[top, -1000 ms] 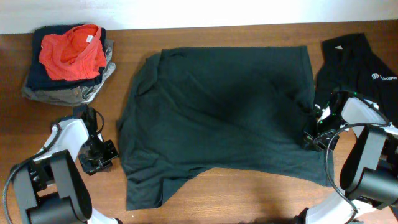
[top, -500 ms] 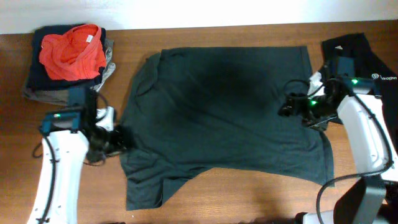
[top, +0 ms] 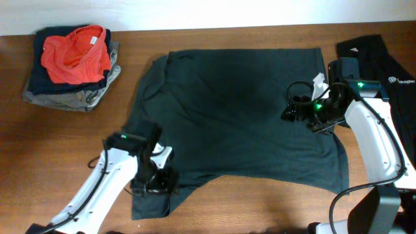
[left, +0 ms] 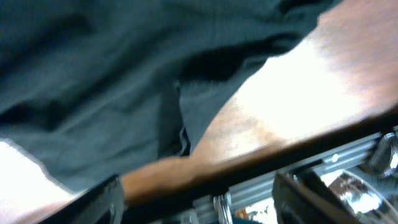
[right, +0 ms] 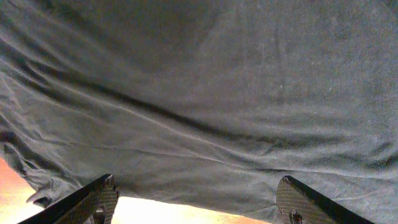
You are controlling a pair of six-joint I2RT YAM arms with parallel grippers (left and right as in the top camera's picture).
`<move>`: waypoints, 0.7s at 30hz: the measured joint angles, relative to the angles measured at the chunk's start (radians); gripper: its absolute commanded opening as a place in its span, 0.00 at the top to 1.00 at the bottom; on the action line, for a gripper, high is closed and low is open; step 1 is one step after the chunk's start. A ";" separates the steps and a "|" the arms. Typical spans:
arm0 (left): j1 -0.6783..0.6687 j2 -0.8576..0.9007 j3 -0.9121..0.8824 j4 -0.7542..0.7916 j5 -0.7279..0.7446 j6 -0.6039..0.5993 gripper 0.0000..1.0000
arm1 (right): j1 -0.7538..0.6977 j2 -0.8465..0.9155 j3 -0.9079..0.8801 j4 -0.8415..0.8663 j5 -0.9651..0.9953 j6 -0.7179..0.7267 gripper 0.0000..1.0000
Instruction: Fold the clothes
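scene: wooden table [top: 227,208] seen from overhead, clothes on it, both my arms over the cloth
dark shirt [top: 227,117]: spread flat across the middle of the table, single layer, light wrinkles, lying sideways to me
shirt lower-left flap: juts toward the near edge – a sleeve, I think, the cloth is too dark to be sure
second black shirt [top: 383,71]: bunched at the far right edge of the table, small white logo showing, just beside the spread one
left claw [top: 156,181]: over the lower-left part of the dark shirt, right where that flap meets the body
left claw state: jaws wide apart, nothing between them
left fingers [left: 106,196]: both tips at the bottom corners of my wrist view, far apart
left wrist view: blurred; dark cloth fills the top and left, bare wood to the right, table edge and metal frame along the bottom
left contact: not touching the cloth
right claw [top: 294,110]: over the right half of the dark shirt, inside its outline, pointing toward the middle
right claw state: jaws spread wide, gripping nothing
right fingers [right: 93,200]: two dark tips at the bottom corners of my wrist view, well apart
right wrist view: wrinkled dark cloth fills nearly all of it – a strip of wood along the bottom
pile of folded clothes [top: 65,94]: far-left corner, well apart from the shirt, grey and dark layers
red garment [top: 75,55]: crumpled on top of that pile
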 measured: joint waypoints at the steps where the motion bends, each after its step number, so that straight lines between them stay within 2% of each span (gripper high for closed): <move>1: -0.006 0.000 -0.018 0.019 0.005 0.000 0.25 | 0.000 0.000 0.000 0.000 0.000 0.000 0.14; 16: -0.017 0.049 -0.079 0.183 0.027 0.000 0.26 | 0.000 0.000 0.000 0.000 0.000 0.000 0.14; 21: -0.017 0.129 -0.079 0.210 0.027 -0.001 0.30 | 0.000 0.000 0.000 0.000 0.000 -0.001 0.14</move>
